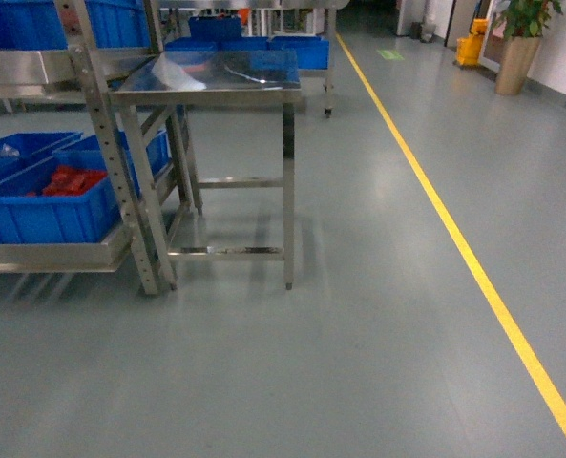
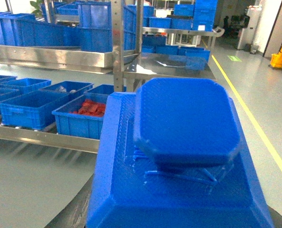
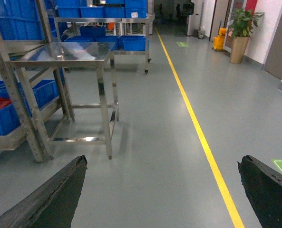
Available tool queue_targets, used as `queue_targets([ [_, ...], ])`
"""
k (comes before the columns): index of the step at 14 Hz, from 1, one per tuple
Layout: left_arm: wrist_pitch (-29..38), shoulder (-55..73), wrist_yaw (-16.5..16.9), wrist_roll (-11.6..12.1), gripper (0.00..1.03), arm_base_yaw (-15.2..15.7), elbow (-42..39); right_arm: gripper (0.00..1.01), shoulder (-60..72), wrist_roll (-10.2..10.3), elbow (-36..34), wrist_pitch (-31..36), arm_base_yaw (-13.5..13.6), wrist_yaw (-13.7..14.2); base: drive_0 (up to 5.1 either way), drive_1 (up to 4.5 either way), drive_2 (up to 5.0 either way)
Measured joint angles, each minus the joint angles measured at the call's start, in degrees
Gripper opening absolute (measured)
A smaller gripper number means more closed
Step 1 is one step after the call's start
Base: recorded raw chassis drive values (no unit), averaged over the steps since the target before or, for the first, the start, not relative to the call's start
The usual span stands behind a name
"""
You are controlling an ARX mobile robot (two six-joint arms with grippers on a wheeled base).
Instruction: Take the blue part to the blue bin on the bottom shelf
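A ribbed blue part with cut corners fills the left wrist view, the left pincer's state hidden, bottom shelf bins ahead-left; the right pincer gapes wide over bare floor.

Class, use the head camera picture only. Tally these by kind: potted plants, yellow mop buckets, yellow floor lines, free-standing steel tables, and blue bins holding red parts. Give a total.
Potted plant: 1
Yellow mop bucket: 1
Yellow floor line: 1
Free-standing steel table: 1
Blue bin holding red parts: 1
Total: 5
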Motion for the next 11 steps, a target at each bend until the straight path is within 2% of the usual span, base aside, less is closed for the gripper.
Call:
queue_targets([
  [11,-0.02,-0.02,-0.02,0.0,0.43,0.0,0.0,0.98,0.0,0.0,0.0,0.13,0.0,0.0,0.0,4.0,-3.9],
])
